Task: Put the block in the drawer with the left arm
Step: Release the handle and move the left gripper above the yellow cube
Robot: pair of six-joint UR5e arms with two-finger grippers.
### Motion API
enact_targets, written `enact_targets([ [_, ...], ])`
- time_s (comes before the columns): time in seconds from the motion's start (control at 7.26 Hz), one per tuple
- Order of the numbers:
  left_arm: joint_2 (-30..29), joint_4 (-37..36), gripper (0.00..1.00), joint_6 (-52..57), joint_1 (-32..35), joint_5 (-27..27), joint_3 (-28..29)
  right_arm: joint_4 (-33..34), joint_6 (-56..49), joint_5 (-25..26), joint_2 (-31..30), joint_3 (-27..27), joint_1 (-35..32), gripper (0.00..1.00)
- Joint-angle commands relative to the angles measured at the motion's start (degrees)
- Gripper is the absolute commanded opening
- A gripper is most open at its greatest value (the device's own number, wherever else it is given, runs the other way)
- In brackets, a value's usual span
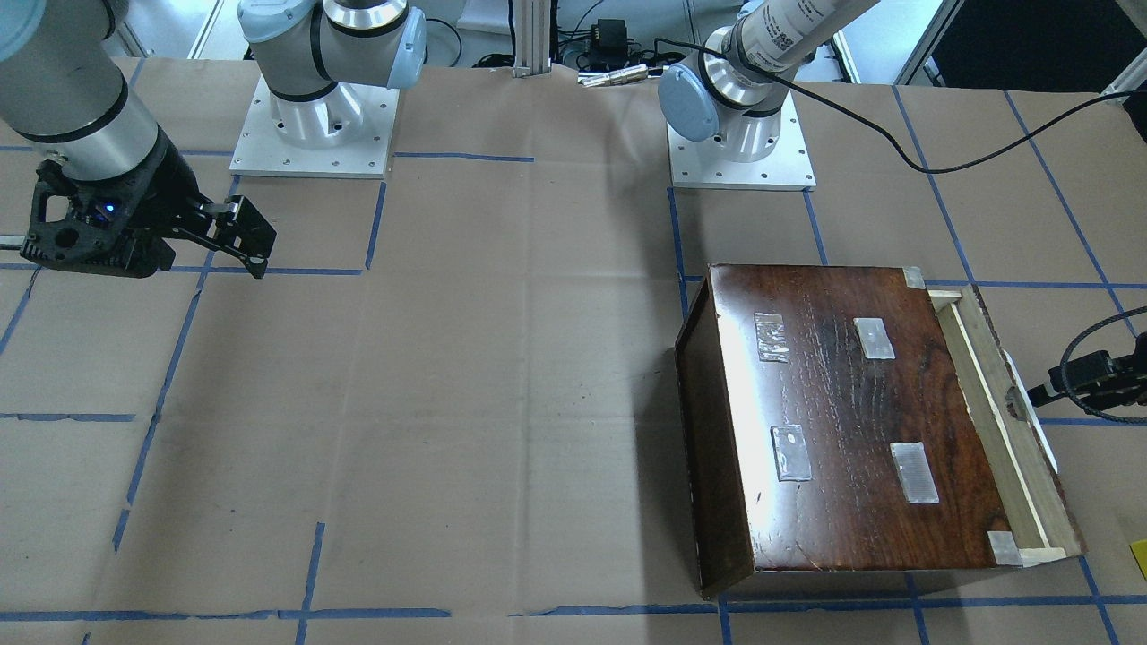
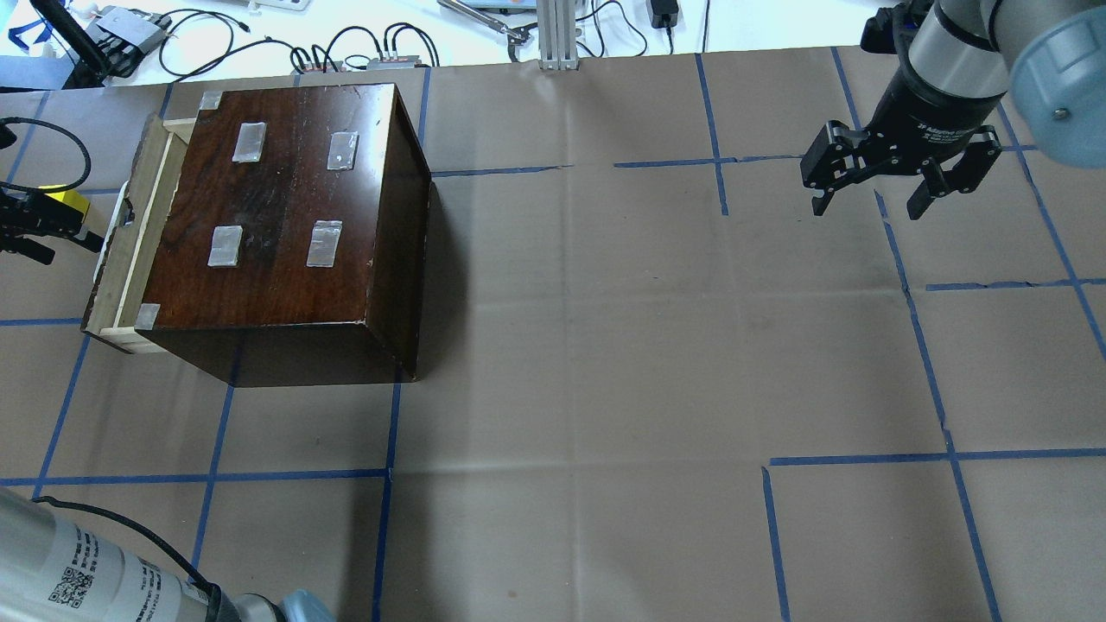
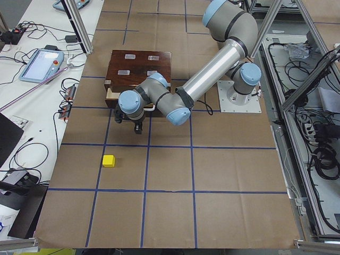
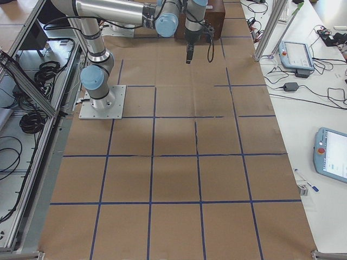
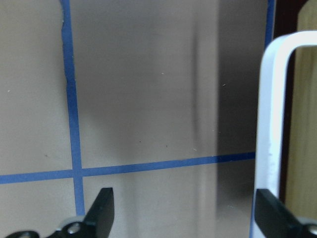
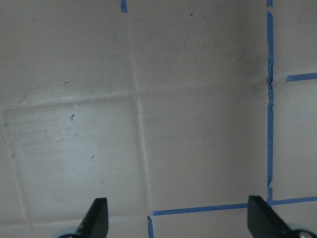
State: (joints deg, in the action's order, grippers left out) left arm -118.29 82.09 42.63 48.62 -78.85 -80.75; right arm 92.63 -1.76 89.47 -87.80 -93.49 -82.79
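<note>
While the drawer (image 1: pixel 995 421) stands only a sliver open, left pincer (image 5: pixel 185 208) hangs spread beside its white handle (image 5: pixel 272 124). Yellow block (image 3: pixel 109 160) lies on worktop (image 3: pixel 212 175) nearby, ungrasped. Hook handle squarely and pull straight.

Block (image 1: pixel 1140 557) and left gripper (image 1: pixel 1071 399) cropped at front view's edge, drawer (image 1: pixel 990 408) interior mostly hidden

The counter (image 2: pixel 605 345) is covered in brown paper and marked into squares by blue tape (image 2: pixel 389 475). Even light falls from above and leaves a pale sheen on the paper. Along one long edge of the counter runs a white desk (image 4: pixel 303 108) with two screen pendants (image 4: pixel 332 154) and loose black cables (image 2: pixel 207 34). An aluminium post (image 2: pixel 557 34) stands at that edge. Off the counter's opposite long edge lies grey floor (image 3: pixel 319 212) strewn with coiled cables.
</note>
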Motion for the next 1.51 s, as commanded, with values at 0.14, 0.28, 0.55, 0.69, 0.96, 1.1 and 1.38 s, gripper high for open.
enact_targets([
  [0.14,0.08,0.00,0.99,-0.01,-0.01,-0.07,0.06,0.00,0.00,0.00,0.00,-0.03,0.00,1.00],
  [0.28,0.25,0.09,0.99,-0.01,-0.01,-0.16,0.06,-0.08,0.00,0.00,0.00,-0.03,0.00,1.00],
  [0.55,0.34,0.09,0.99,-0.01,-0.01,-0.25,0.06,0.00,0.00,0.00,0.00,-0.03,0.00,1.00],
  [0.69,0.34,0.00,0.99,0.17,-0.27,-0.33,0.06,0.00,0.00,0.00,0.00,-0.03,0.00,1.00],
  [0.96,0.17,-0.18,0.99,3.14,-2.29,-0.34,1.46,0.00,0.00,0.00,0.00,-0.03,0.00,1.00],
  [1.1,0.08,-0.18,0.99,3.50,-3.43,-0.42,2.77,0.00,0.00,0.00,0.00,0.06,0.00,1.00],
  [1.38,-1.66,-0.70,0.99,4.21,-3.62,-2.95,6.81,0.00,0.00,0.00,0.00,0.06,0.00,1.00],
])
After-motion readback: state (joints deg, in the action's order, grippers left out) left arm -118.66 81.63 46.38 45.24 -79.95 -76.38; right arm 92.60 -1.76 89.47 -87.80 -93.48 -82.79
